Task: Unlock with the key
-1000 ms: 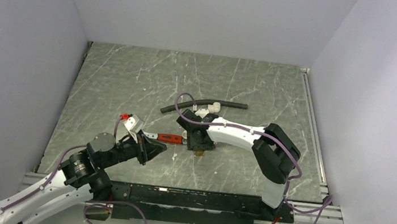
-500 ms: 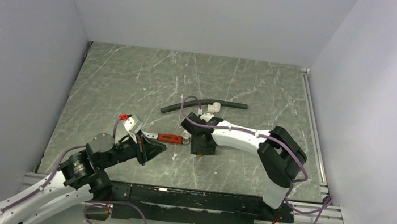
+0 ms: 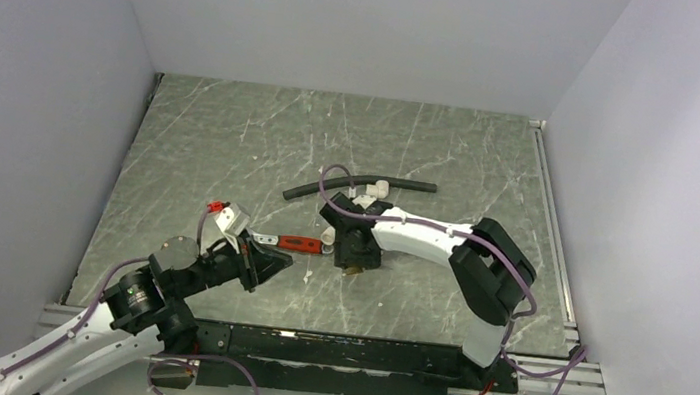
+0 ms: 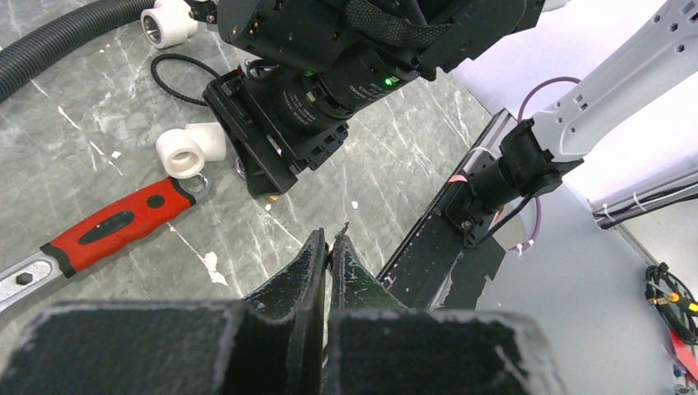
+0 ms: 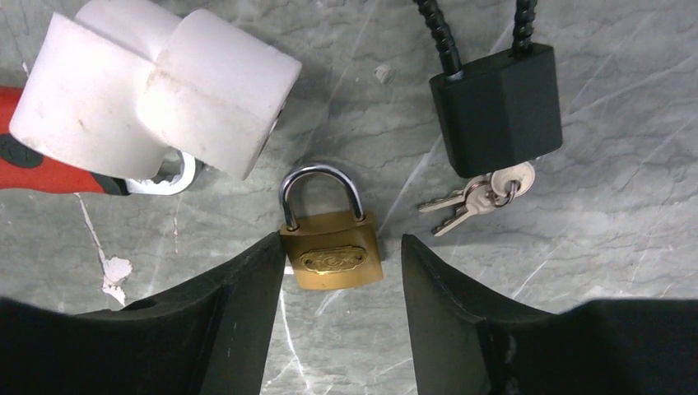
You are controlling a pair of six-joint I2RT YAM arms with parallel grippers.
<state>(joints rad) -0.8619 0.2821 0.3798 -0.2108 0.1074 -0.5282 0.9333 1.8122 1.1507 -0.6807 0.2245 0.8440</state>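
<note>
Straddling brass padlock (image 5: 332,257), right tool (image 5: 342,245) half open

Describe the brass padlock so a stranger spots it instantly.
On the marble table, look beside the red-handled wrench, inside the open right gripper. The brass padlock is gold-bodied with a silver shackle; its neighbour, the cable lock, is black.

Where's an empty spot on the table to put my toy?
Bare: the table's far half, beyond the black hose. Crowded: the middle, around the padlock, wrench and white fitting.
</note>
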